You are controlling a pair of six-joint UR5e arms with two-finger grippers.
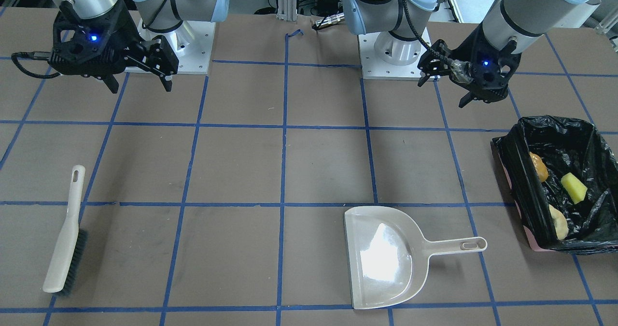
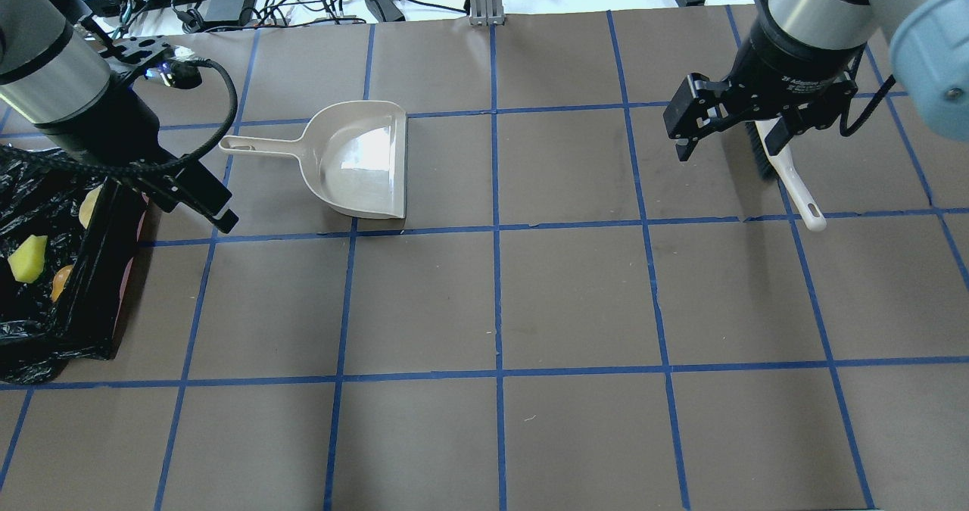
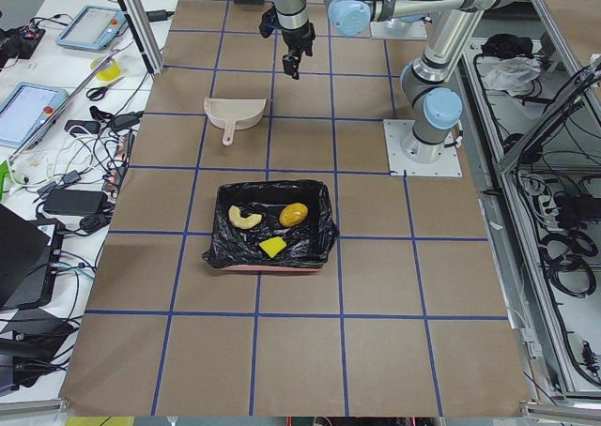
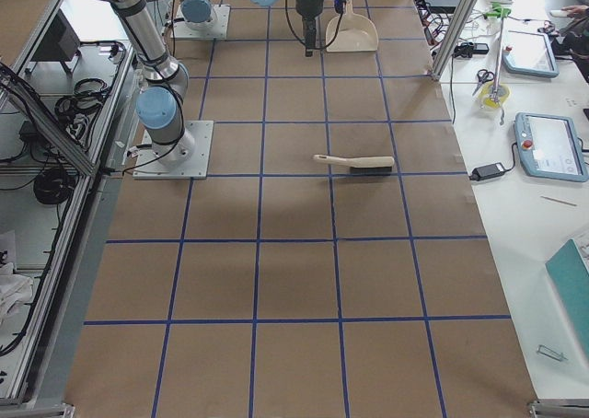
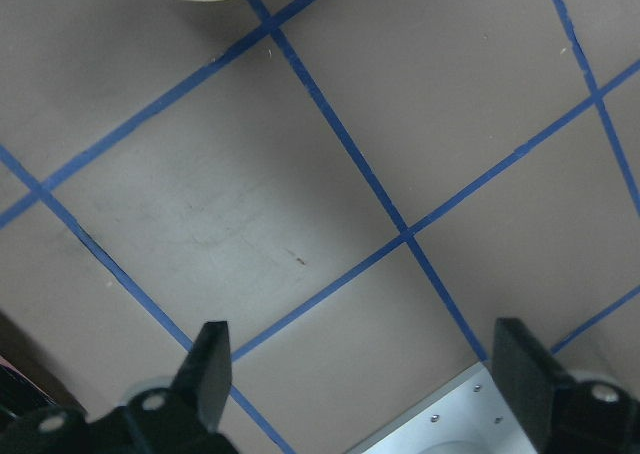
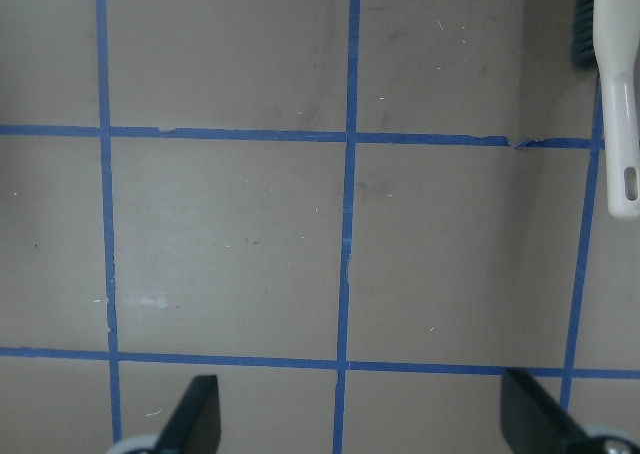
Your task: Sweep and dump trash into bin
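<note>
– since all three trash bits sit inside the rectangular bin lined with a crinkly black plastic bag point(image 1: 565, 135), sweep and dump look done to me. agree?
– agree. golden-brown potato-like lump point(image 1: 539, 166), small yellow sponge block point(image 1: 573, 188) and pale curved wedge slice point(image 1: 558, 221) are all on the bag floor. bin's at the table end on the robot's left.
– handling notes in case of a redo?
– all look light. sponge reads soft, would squash under a pinch. lump and wedge are likely stiffer and could roll, so sweep them, don't pick. beige plastic dustpan point(image 1: 386, 258) looks thin and stiff, and probably slides on the paper cover: take it by the slotted handle. beige hand brush with dark bristles point(image 1: 65, 234): grab mid-handle.
– grippers?
– left gripper point(image 5: 365, 389) is spread wide, nothing in it. right gripper point(image 6: 360, 419) same, wide and empty.
– arm poses?
– left arm is raised above the table between bin and dustpan, tool tilted downward, touching neither. right arm is up over its own side, gripper facing the table, brush handle at the corner of its wrist view, no contact. dustpan is empty, and both tools lie on the table, well apart.
</note>
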